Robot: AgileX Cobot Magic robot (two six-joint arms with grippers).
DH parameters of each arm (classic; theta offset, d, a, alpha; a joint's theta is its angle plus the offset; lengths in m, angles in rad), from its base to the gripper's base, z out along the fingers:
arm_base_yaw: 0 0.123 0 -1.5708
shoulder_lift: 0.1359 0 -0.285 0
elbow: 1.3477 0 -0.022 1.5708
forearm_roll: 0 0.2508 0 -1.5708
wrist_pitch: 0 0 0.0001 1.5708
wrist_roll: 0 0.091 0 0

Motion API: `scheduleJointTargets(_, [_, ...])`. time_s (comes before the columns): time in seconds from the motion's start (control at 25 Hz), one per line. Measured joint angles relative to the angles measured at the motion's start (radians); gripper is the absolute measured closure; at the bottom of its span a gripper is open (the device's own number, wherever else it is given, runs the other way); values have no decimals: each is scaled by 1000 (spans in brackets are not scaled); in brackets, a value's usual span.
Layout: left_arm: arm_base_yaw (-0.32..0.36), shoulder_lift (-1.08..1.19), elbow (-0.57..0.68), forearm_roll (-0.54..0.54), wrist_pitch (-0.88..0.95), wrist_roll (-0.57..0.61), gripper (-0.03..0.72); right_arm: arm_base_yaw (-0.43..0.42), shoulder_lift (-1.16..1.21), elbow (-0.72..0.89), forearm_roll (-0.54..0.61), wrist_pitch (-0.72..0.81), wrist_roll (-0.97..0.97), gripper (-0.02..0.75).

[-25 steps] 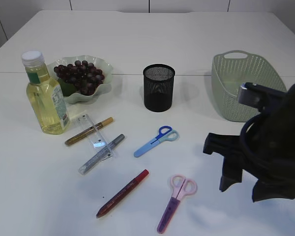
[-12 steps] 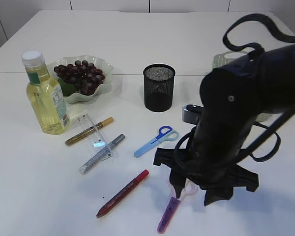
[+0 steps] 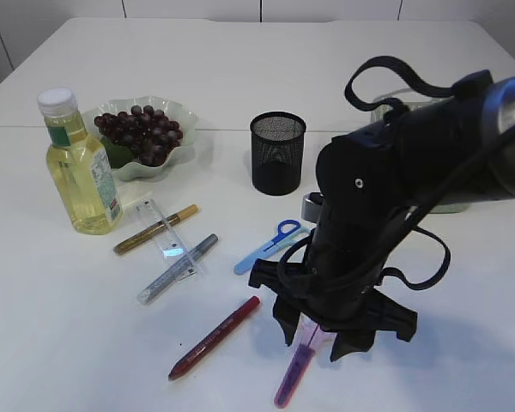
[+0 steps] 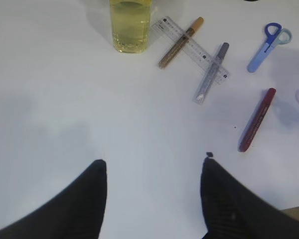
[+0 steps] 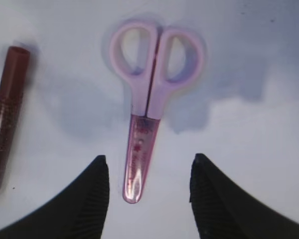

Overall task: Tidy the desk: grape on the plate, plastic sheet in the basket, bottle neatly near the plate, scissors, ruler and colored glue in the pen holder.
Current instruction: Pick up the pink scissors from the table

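**Right arm settles over the pink scissors**

Since a second ago, our right arm has swung in from the right edge of the table and now hangs low over the pink scissors (image 3: pixel 293 371), while everything else on the desk lies where it was. Our right gripper (image 5: pixel 148 196) stands with its jaws apart, one on each side of the capped blade and touching nothing yet. Our left gripper (image 4: pixel 153 191) is likewise spread wide and empty, above bare table short of the bottle (image 4: pixel 130 25).

We find the pink scissors lying flat near the front edge, handles toward the far side, just beside the red glue pen (image 3: pixel 215 338). The blue scissors (image 3: pixel 270 247) lie between them and the black mesh pen holder (image 3: pixel 277 153), well apart from the pink pair.

We judge the scissors light and stiff, with smooth plastic that may slip. Because they lie flat, there is little height to pinch. The narrow neck where handles meet the blade cover looks like the best place to take hold; closing across the loops risks the pair pivoting or skidding away.
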Motion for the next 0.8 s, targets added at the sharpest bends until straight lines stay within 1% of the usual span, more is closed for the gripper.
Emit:
scheduleJointTargets(0.2, [0, 0, 0, 0, 0, 0, 253, 0, 4, -1, 19, -50, 3, 319])
scheduleJointTargets(0.48, [0, 0, 0, 0, 0, 0, 254, 0, 4, -1, 21, -62, 7, 319])
scheduleJointTargets(0.8, [0, 0, 0, -2, 2, 0, 254, 0, 6, -1, -16, -66, 7, 320])
